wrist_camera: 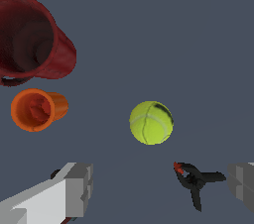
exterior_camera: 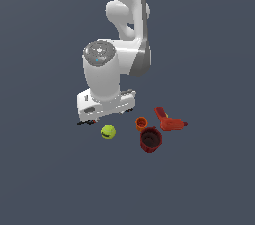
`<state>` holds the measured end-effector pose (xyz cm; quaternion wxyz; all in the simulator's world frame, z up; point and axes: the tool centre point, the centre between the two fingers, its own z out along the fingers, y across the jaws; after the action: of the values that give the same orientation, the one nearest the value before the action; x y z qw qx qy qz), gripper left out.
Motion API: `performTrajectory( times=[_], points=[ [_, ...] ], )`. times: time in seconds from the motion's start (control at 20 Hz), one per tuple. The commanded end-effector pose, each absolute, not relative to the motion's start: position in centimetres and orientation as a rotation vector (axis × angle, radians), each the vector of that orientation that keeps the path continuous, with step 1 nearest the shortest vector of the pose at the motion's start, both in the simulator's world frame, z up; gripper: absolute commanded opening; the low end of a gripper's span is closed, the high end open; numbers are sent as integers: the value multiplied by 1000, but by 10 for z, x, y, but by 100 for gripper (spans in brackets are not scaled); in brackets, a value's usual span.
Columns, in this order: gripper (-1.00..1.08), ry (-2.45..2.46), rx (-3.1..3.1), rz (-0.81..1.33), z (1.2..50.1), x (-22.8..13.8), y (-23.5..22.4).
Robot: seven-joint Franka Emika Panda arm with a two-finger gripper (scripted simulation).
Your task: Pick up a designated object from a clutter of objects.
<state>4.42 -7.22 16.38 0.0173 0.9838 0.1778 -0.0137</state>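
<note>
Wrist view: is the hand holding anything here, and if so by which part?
Nothing is held. The hand is open, its fingers wide apart above the floor, and the small yellow-green tennis ball lies free, clear of them.

Ground [exterior_camera: 45, 179]: one flat, matte slate-grey plane, filling both views edge to edge. No seams, texture or markings. Lighting even and diffuse; shadows on the surface faint. Walls, furniture, windows: none visible in frame.
</note>
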Motion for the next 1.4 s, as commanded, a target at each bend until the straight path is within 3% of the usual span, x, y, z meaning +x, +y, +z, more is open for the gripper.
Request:
performTrajectory(
  times=[0.0, 0.4, 0.95, 1.35],
  points=[
    [100, 631, 3050, -32, 143, 48, -78],
    [100, 782, 3037, -7, 101, 53, -89],
    [100, 810, 3035, -3, 87, 53, -91],
    [100, 815, 3034, -1, 51, 53, -90]
  ],
)
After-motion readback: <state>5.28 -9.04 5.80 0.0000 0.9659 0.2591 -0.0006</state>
